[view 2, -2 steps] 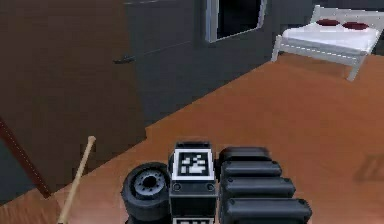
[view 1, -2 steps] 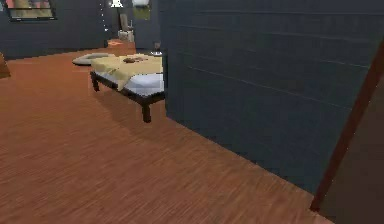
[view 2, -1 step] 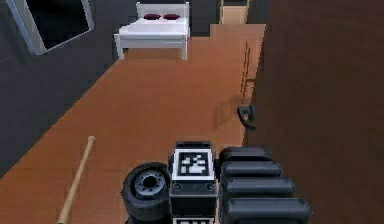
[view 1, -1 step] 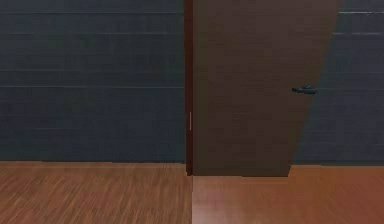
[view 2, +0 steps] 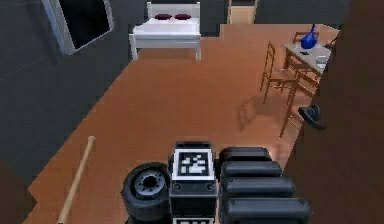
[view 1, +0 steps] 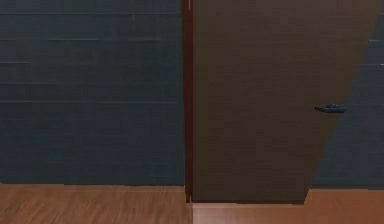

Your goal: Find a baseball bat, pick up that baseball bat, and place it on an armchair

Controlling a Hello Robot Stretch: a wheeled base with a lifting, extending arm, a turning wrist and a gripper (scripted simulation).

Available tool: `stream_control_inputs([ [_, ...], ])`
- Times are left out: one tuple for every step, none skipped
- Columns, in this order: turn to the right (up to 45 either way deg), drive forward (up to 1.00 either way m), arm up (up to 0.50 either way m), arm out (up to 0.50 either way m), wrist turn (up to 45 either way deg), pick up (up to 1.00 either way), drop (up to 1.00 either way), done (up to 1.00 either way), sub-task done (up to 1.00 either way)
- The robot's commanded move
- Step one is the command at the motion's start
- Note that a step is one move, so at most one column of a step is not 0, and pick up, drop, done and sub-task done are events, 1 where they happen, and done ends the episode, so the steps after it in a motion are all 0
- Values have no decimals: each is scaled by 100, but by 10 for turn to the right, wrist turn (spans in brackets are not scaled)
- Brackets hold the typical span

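Observation:
A long, pale wooden baseball bat (view 2: 78, 182) lies on the brown floor at the arm side view's lower left, its thin end pointing up the picture. The arm's dark segments (view 2: 255, 190) rise from the bottom edge, with a white marked square (view 2: 192, 165) at their left end. Left of that square sits the gripper's (view 2: 149, 192) dark rounded body, a short way right of the bat. Its far end is not clear, so I cannot tell whether it holds anything.
In the forward view a brown door (view 1: 255, 100) with a dark handle (view 1: 330, 108) stands close ahead beside a dark blue-grey wall (view 1: 90, 90). The arm side view has a white-framed bed (view 2: 167, 30) far out, a dining table (view 2: 318, 52) with wooden chairs (view 2: 275, 70) and open floor between.

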Motion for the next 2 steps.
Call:
stream_control_inputs([
  [-450, 0, 0, 0, 0, 0, 0, 0, 0],
  [-390, 0, 0, 0, 0, 0, 0, 0, 0],
])
